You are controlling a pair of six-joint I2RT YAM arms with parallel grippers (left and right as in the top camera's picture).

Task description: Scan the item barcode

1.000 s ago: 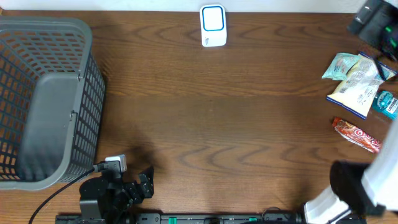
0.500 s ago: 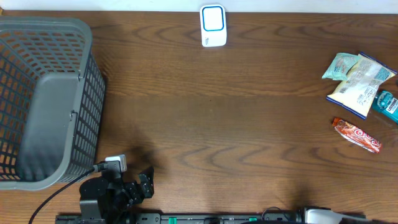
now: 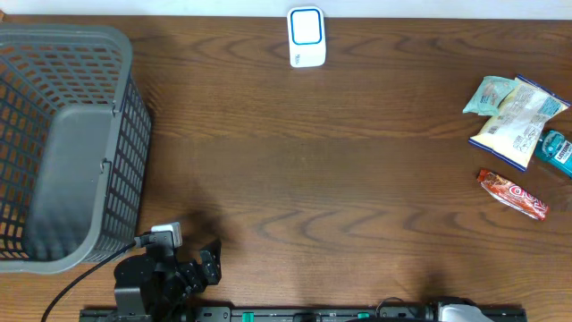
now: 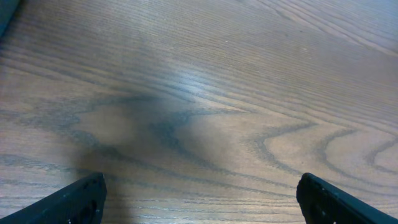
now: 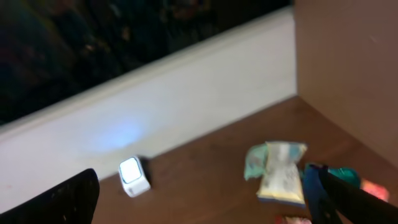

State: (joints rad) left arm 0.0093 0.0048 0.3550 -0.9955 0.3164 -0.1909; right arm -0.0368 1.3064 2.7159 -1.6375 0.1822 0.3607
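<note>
A dark wooden counter (image 3: 357, 179) carries everything here. The scanner (image 3: 306, 37), a small white unit with a blue-framed face, stands at the middle of the far edge, well apart from both arms. The items with barcodes lie in a loose cluster at the right edge: a pale green packet (image 3: 488, 94) touches a white and yellow bag (image 3: 517, 125), a teal pack (image 3: 556, 149) sits just beside the bag and is cut off by the frame, and a red wrapped bar (image 3: 514, 193) lies alone a little nearer the near edge, tilted. None of them is touched by either arm. A grey mesh basket (image 3: 125, 116) fills the left edge, and nothing can be seen inside it. The left end effector (image 3: 207, 262) sits low at the near edge, close to the basket's near corner, with a cable running off to the left; its wrist camera shows both dark fingers (image 4: 78, 202) spread wide over bare wood grain, released and grasping nothing. The right end effector (image 5: 200, 180) is likewise released, fingers far apart with nothing between them (from above only a pale sliver of that arm shows at the near edge), and its camera looks across the counter toward the scanner and the cluster of snacks, all somewhat blurred
</note>
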